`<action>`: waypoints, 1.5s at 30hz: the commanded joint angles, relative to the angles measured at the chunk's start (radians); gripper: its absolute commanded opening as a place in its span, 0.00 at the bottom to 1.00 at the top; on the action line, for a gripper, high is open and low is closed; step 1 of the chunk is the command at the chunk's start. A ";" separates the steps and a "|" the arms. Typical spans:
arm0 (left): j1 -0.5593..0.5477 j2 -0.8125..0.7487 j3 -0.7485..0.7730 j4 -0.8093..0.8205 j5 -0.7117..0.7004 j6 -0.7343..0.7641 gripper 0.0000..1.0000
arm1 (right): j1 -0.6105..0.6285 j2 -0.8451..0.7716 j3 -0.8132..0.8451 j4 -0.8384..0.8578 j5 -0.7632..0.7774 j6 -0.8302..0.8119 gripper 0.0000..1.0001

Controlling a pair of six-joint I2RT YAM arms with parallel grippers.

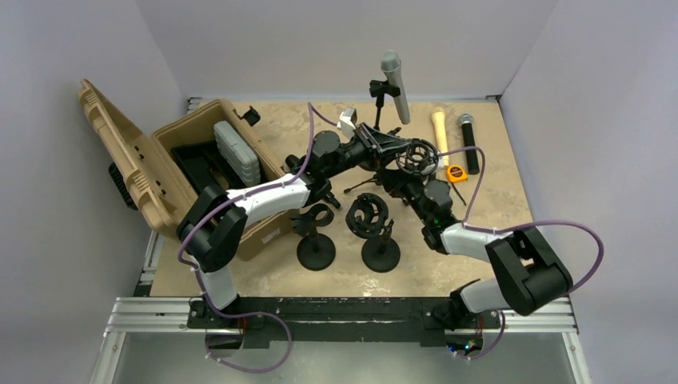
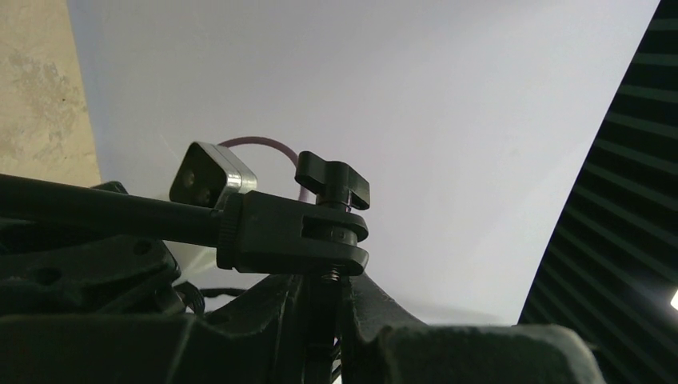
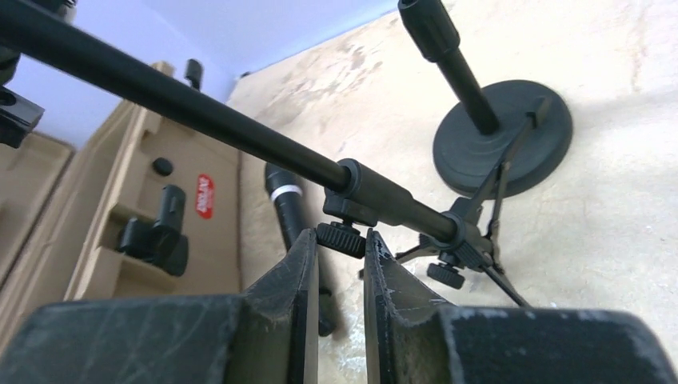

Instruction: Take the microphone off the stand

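Top view: the microphone (image 1: pixel 396 86) stands at the upper centre of the frame, tilted, its mesh head uppermost and its barrel seated in the clip of the stand (image 1: pixel 380 90), clear of the bench (image 1: pixel 512 200). It is silver-grey, with a rounded grille and a smooth barrel that narrows toward the lower end. Just below it the left claw (image 1: pixel 374 142) and the right claw (image 1: pixel 397 178) meet on the stand's black tubing, and neither touches the microphone. A cream microphone (image 1: pixel 438 130) and a black microphone (image 1: pixel 469 142) lie at the right; an open tan case (image 1: pixel 128 168) sits at the left.

Left wrist view: the left claw is together, its fingers (image 2: pixel 264 320) gripping the stand just under the swivel clamp (image 2: pixel 292 232) at the centre, with a wing knob (image 2: pixel 332 180) above; the task's microphone is out of frame.

Right wrist view: the right claw is pinched on a small knurled knob (image 3: pixel 342 238) beneath the stand's tube, at the lower centre; here too the task's microphone does not show.

By its look the microphone is stiff and fairly heavy for its size; the smooth taper may slip, and the grille would likely dent. The best hold is probably on the barrel just above the clip, drawing it out along its own axis.
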 commanded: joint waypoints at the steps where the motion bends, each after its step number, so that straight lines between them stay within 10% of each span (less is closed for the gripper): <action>1: -0.024 0.005 0.027 0.025 0.045 -0.057 0.14 | 0.122 -0.094 0.097 -0.235 0.419 -0.090 0.00; 14: -0.033 -0.012 -0.003 0.044 0.047 -0.098 0.14 | 0.207 -0.202 0.157 -0.388 0.385 -0.023 0.00; 20: -0.038 -0.011 -0.015 0.043 0.064 -0.092 0.28 | 0.198 -0.312 0.132 -0.494 0.294 0.019 0.50; 24: -0.038 -0.022 -0.023 0.014 0.078 -0.051 0.45 | 0.146 -0.408 0.090 -0.569 0.243 0.049 0.60; 45: 0.009 -0.189 -0.020 -0.358 0.168 0.362 0.67 | 0.012 -0.555 -0.028 -0.776 0.156 0.162 0.67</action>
